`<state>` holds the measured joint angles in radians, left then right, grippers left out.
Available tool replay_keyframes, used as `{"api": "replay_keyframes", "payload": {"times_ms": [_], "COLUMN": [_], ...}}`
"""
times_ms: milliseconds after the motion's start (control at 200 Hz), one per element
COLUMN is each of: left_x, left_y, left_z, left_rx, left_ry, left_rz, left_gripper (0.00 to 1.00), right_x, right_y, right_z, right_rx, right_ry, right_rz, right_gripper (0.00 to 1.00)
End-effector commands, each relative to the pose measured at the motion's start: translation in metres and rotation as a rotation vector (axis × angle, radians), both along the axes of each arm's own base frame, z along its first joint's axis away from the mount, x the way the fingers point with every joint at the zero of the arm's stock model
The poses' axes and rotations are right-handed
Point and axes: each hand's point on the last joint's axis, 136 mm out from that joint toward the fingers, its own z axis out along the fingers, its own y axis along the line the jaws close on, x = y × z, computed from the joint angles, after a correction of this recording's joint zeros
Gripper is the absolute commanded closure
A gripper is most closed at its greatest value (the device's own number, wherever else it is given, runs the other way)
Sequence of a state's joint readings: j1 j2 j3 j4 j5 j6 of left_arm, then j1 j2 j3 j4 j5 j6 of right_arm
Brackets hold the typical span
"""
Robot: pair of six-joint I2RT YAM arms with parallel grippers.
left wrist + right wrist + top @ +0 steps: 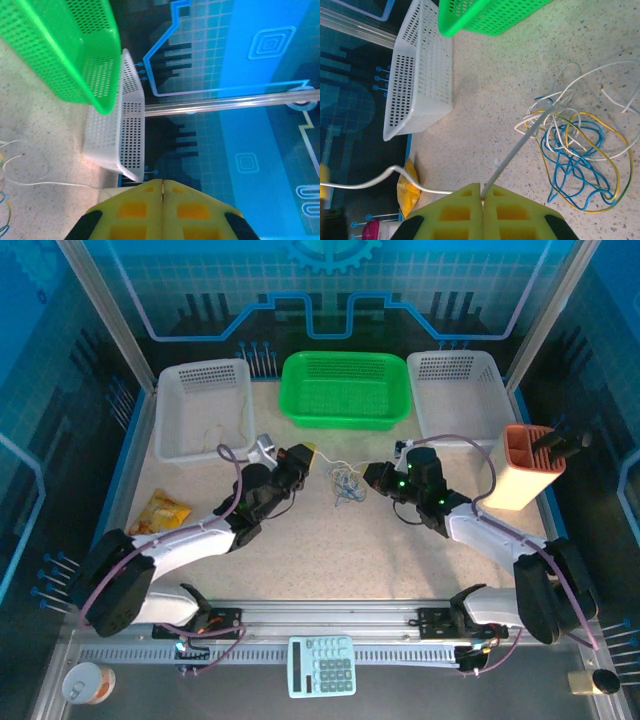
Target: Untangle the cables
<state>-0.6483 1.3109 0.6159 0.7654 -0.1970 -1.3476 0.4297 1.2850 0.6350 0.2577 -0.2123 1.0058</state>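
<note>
Speckled tabletop [330, 540], thin blue, yellow, white cables [572, 152] in one tangle

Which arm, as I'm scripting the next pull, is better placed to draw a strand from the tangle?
Probably the right. The right gripper is shut on a whitish strand running straight into the tangle. The left gripper is shut, aimed at the white basket; it also holds a white strand.

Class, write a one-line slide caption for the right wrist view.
Right gripper shut on a whitish strand leading from the tangled cables on the speckled table.
</note>
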Motion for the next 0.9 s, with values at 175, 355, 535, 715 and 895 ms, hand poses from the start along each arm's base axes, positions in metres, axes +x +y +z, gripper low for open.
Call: {"api": "replay_keyframes", "payload": {"times_ms": [175,355,535,715,895], "left_x": [-0.006,-0.009,-0.009,-0.007,-0.007], "left_y": [-0.007,-0.037,-0.064,-0.08,-0.083], "left_z": [0.1,0.15,0.171,0.183,0.199], "left_rx": [0.15,0.203,0.228,0.276,0.324], "left_ry": [-0.255,-0.368,-0.403,-0.434,-0.463], "left_rz": [-0.057,-0.203,-0.329,-0.411,-0.437], "left_gripper": [1.0,1.0,1.0,1.0,1.0], "right_x": [0.002,-0.001,-0.002,-0.008,-0.017], "right_y": [0.002,0.008,0.011,0.008,-0.004], "right_z": [-0.022,-0.026,-0.015,-0.009,-0.011], "right_rx": [0.021,0.024,0.016,-0.038,-0.127], "right_ry": [0.026,0.032,-0.009,-0.045,-0.073], "right_rz": [0.005,0.031,0.07,0.098,0.1], "right_gripper": [1.0,1.0,0.73,0.51,0.35]}}
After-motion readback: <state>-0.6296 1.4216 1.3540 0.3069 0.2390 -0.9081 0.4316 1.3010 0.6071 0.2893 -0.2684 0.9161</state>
